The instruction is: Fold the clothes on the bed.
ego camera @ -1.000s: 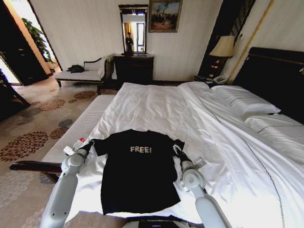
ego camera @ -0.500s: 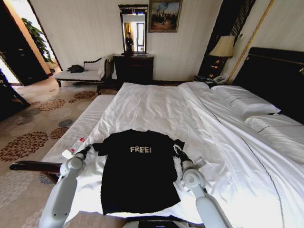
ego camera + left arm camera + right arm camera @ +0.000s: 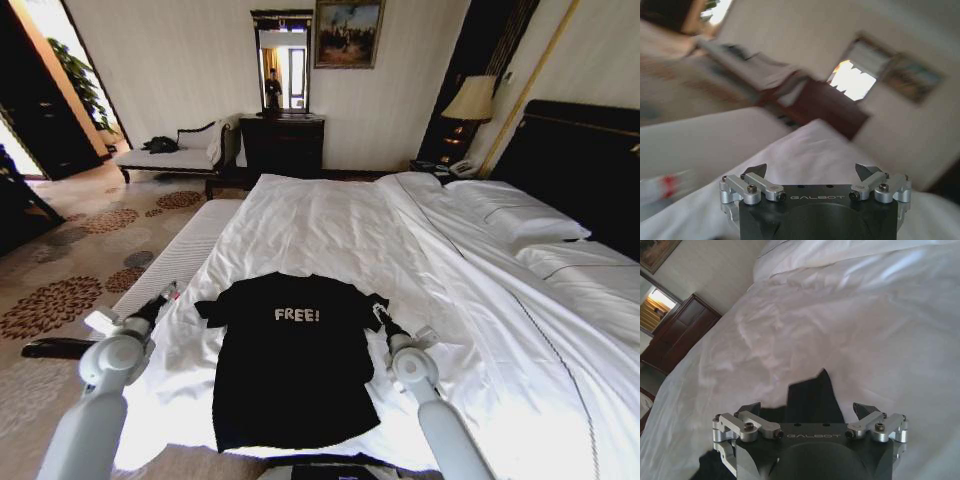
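Observation:
The clothes, a black T-shirt (image 3: pixel 290 370) with white "FREE!" lettering, lie flat on the near part of the bed (image 3: pixel 330 220). My left gripper (image 3: pixel 158 303) hovers off the shirt's left sleeve, over the bed's edge. In the left wrist view this gripper (image 3: pixel 812 172) stands open with nothing between its fingers. My right gripper (image 3: pixel 380 316) is at the shirt's right sleeve. Its wrist view shows it (image 3: pixel 807 409) open, the tip of the black sleeve (image 3: pixel 812 395) lying between the fingers, apart from them.
A white-cushioned bench (image 3: pixel 165 270) runs along the bed's left side. A small red-and-white object (image 3: pixel 667 182) lies near my left gripper. Pillows (image 3: pixel 510 215) and a dark headboard (image 3: pixel 590 160) are on the right. A dresser (image 3: pixel 282 145) and chaise (image 3: pixel 170 155) stand at the far wall.
My left arm has swung out to the left, away from the shirt's left sleeve. The right gripper has shifted only slightly. The shirt lies as before.

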### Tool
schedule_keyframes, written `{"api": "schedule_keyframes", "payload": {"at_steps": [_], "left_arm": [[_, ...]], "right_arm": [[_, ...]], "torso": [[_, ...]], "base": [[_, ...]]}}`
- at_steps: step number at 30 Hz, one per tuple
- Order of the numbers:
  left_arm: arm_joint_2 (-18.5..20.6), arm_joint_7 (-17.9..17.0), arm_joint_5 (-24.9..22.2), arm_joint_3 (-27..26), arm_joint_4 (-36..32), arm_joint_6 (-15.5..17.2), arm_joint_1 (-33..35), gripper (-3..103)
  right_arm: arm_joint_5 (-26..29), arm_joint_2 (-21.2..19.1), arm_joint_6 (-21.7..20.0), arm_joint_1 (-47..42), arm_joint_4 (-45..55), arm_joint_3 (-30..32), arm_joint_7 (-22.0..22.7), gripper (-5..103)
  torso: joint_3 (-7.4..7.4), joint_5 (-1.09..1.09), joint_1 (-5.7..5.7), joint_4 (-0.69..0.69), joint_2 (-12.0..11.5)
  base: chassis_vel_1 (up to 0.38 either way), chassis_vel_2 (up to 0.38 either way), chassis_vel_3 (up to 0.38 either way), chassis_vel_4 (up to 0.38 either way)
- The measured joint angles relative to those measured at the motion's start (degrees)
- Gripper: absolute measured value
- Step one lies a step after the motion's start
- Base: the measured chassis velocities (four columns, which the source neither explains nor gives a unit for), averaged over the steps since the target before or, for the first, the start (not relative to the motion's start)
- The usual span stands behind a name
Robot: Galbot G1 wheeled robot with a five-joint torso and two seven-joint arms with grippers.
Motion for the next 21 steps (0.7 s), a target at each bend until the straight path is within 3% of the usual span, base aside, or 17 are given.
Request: {"api": "schedule_keyframes", "payload": {"at_steps": [2,7,12,21], "left_arm": [[0.00,-0.12,-1.77,-1.01,-7.14,1.26,0.38,100],[0.08,-0.48,-4.72,-2.40,-12.97,2.45,0.66,100],[-0.19,-0.74,-5.55,-3.09,-14.23,2.58,0.52,100],[-0.67,-0.98,-4.99,-2.62,-13.25,1.86,-0.90,100]], "right_arm": [[1.06,-1.24,-0.34,3.23,-3.13,-0.21,-0.97,100],[4.78,-5.50,-1.85,6.69,-6.41,-0.46,-3.33,100],[8.54,-9.20,-3.96,8.72,-8.83,-1.82,-4.41,100],[6.90,-9.16,-4.94,12.74,-18.42,-3.55,-7.40,100]], "torso": [[0.00,0.00,0.00,0.02,0.00],[0.00,-0.01,0.00,0.01,0.00],[0.00,-0.02,0.00,0.00,0.00],[0.00,-0.02,0.00,0.00,0.00]], "base": [[0.000,0.000,0.000,0.000],[0.000,0.000,0.000,0.000],[0.000,0.000,0.000,0.000],[0.000,0.000,0.000,0.000]]}}
